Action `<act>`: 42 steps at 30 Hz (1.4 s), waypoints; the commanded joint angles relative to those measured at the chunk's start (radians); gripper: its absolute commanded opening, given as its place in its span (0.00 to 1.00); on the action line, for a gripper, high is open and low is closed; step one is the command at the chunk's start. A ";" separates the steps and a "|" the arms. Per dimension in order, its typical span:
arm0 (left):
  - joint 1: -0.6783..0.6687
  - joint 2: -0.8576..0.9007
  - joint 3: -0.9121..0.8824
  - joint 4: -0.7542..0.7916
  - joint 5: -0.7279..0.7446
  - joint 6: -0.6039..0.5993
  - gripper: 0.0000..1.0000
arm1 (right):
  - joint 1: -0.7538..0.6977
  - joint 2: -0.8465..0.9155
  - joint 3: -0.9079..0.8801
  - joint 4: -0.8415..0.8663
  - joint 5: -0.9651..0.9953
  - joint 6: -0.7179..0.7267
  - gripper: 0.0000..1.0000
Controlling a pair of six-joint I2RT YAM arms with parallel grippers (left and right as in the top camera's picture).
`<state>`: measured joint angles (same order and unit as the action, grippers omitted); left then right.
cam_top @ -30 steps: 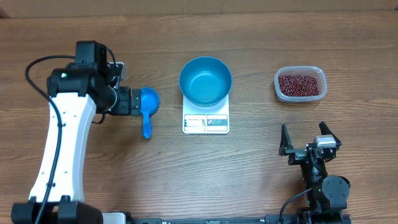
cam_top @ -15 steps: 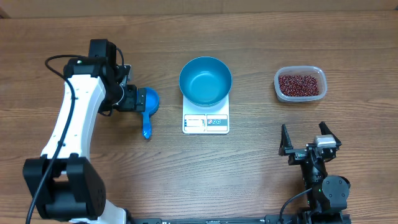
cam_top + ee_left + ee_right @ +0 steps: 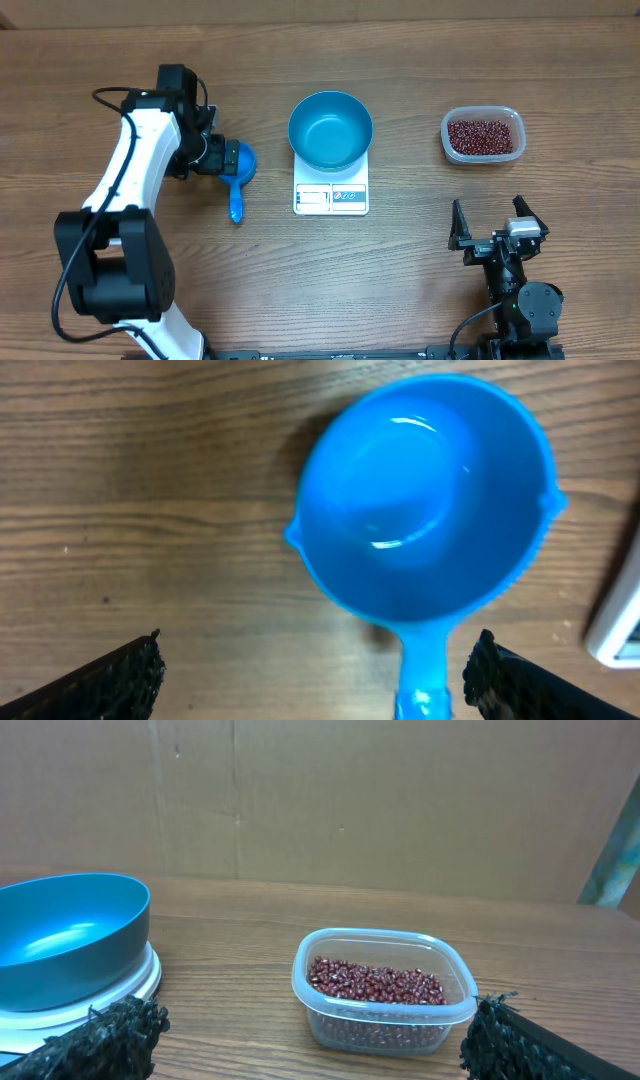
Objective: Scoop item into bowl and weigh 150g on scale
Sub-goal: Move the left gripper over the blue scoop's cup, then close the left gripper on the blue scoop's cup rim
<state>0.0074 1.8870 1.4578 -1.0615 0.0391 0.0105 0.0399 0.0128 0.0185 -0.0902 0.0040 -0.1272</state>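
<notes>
The left arm [image 3: 130, 185] has shifted; its left gripper [image 3: 315, 680], wide open and empty, hangs over the glossy blue scoop [image 3: 425, 490]. To its right, a smooth teal bowl [image 3: 330, 130] sits on the flat white scale [image 3: 331, 198]; oval beans [image 3: 375, 983] lie ahead of the open, empty right gripper [image 3: 310, 1030].

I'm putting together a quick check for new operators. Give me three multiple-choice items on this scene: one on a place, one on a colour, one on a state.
1. What does the teal bowl sit on?
A. the white scale
B. a folded cloth
C. a stack of plates

2. What colour is the handled scoop?
A. red
B. blue
C. white

3. The bowl is:
A. tipped on its side
B. full to the rim
C. upright and empty

Answers:
1 A: the overhead view shows the bowl on the scale's platform, with the display strip showing in front of it.
2 B: the left wrist view shows its cup and handle in bright blue.
3 C: the bowl's smooth inside is bare in both the overhead and right wrist views.
</notes>
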 commanded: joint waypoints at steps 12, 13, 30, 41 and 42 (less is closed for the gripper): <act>0.005 0.112 0.025 0.105 -0.068 0.000 0.99 | -0.002 -0.010 -0.010 0.006 -0.006 -0.009 1.00; 0.005 0.119 0.025 0.109 -0.068 0.000 0.99 | -0.002 -0.010 -0.010 0.006 -0.006 -0.009 1.00; 0.005 0.190 0.024 0.147 -0.068 0.001 0.99 | -0.002 -0.010 -0.010 0.006 -0.006 -0.009 1.00; 0.005 0.190 0.024 0.150 -0.068 0.000 0.99 | -0.002 -0.010 -0.010 0.006 -0.006 -0.009 1.00; 0.005 0.190 0.024 0.150 -0.068 0.000 1.00 | -0.002 -0.010 -0.010 0.006 -0.006 -0.009 1.00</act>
<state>0.0074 2.0655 1.4616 -0.9150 -0.0200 0.0101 0.0399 0.0128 0.0185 -0.0902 0.0040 -0.1276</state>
